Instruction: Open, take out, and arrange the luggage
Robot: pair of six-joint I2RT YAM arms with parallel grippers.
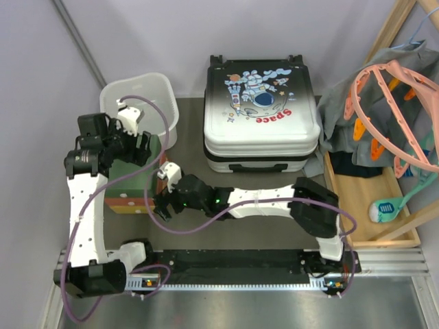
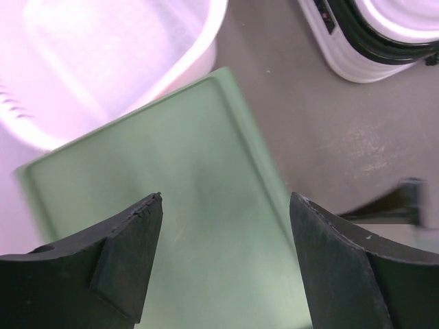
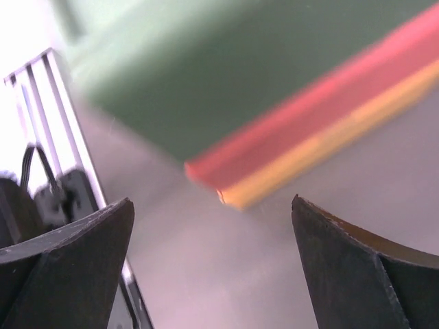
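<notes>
- Top view: the luggage [image 1: 260, 113] lies flat and shut at the far middle of the table [image 1: 226, 236], print up, its handle face towards the near side. It looks almost square from above, so I cannot call a long axis. What it holds is hidden.
- Top view: both pairs of jaws are on the left, and the luggage lies right and far of each. The left arm [image 1: 86, 205] holds its jaws over the green-topped boxes [image 1: 127, 185], just near of the basket [image 1: 137, 77]. The right arm [image 1: 267, 199] reaches left across the table, its jaws at the boxes' near right corner.
- Top view: I judge neither pair much nearer. The right arm's elbow sits just near of the handle face.
- Top view: the parts of the basket that show look empty, though the left arm hides some of it.
- Left wrist view: the left jaws are spread wide and hold nothing. Below them is the boxes' green top [image 2: 178, 192]. The blurred basket [image 2: 103, 55] is far left and a corner of the luggage [image 2: 370, 41] far right, well apart from the jaws.
- Right wrist view: the right jaws gape wide and are empty. Ahead of them is the boxes' edge [image 3: 274, 68], green over red and yellow, apart from them. The luggage is out of view.
</notes>
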